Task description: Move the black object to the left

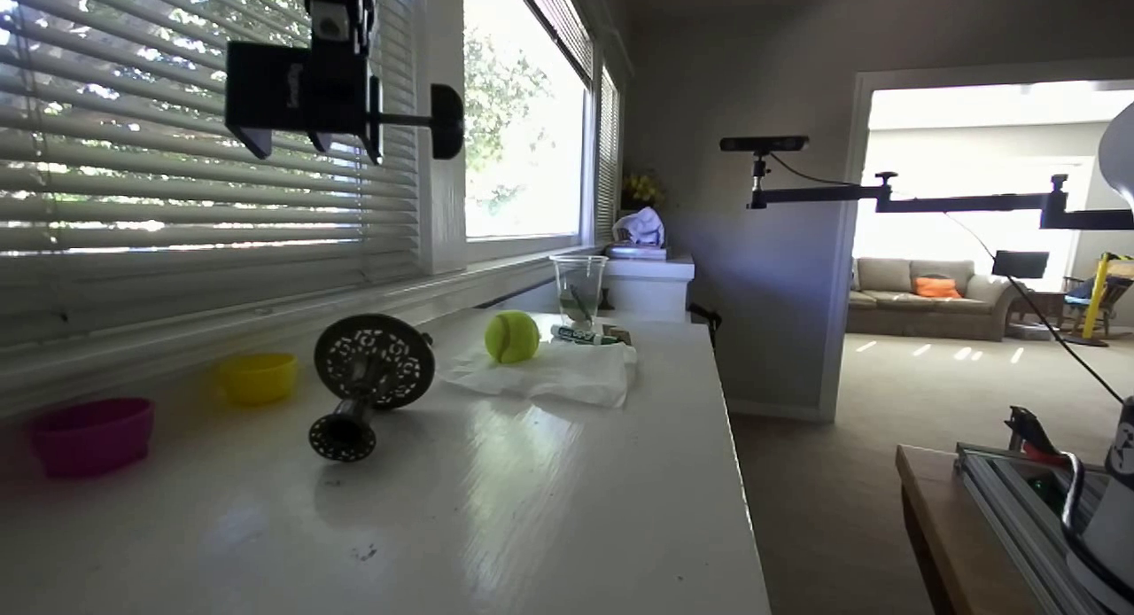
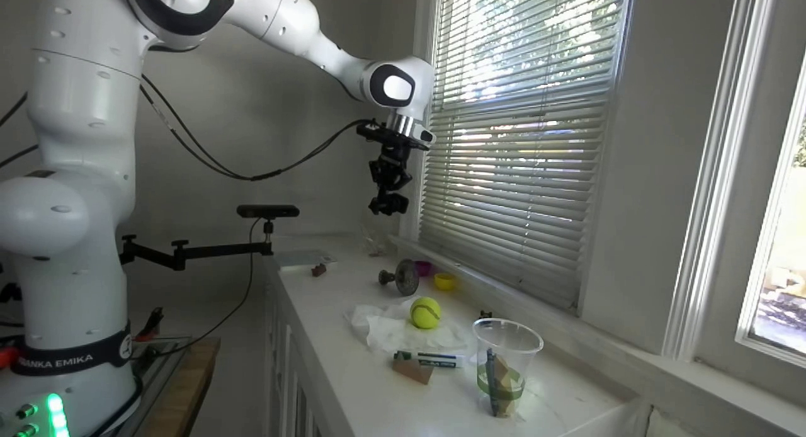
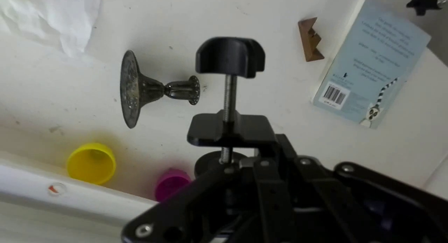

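In an exterior view I have the claw (image 1: 335, 30) pinched nearly closed on the black object (image 1: 266, 88), well above the worktop (image 1: 567, 500). In an exterior view the tennis ball (image 2: 425, 313) sits on a crumpled white sheet (image 2: 390, 336), near the clear cup (image 2: 526, 361). Through the wrist view I look past the black object to the dark metal stand (image 3: 150, 90), lying on its side

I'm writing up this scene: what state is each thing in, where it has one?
Black clamp, held above the counter
Gripper, shut on the clamp
Metal stand, on its side
Purple bowl, upright
Yellow bowl, upright
Book, closed, back cover up
White paper, rumpled under the ball
Plastic cup, upright, not empty
Marker, lying flat
Nearest blind, lowered
Base light, lit green
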Tool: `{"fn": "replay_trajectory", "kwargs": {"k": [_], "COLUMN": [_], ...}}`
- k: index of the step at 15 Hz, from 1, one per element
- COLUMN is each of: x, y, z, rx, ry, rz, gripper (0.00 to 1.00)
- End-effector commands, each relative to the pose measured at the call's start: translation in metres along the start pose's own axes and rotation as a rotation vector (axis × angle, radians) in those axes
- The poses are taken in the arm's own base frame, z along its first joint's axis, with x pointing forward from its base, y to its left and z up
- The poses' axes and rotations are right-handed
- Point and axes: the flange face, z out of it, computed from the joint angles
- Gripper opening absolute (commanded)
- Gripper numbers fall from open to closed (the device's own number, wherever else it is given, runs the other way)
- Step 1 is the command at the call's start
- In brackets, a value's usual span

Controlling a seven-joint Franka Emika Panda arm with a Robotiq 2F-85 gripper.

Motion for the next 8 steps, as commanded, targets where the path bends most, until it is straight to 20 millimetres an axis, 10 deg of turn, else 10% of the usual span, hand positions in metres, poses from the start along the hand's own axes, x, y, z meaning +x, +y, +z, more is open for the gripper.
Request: {"fn": "replay_trajectory", "kwargs": {"k": [1,8], "x": [0.004,-0.015], "y": [0.025,0.102], "z": [0.003,0.035], "rx": [0.038,0.086], "ry": [-0.046,-0.136], "rz": [-0.168,-0.383], "gripper": [0.02,0.02]}}
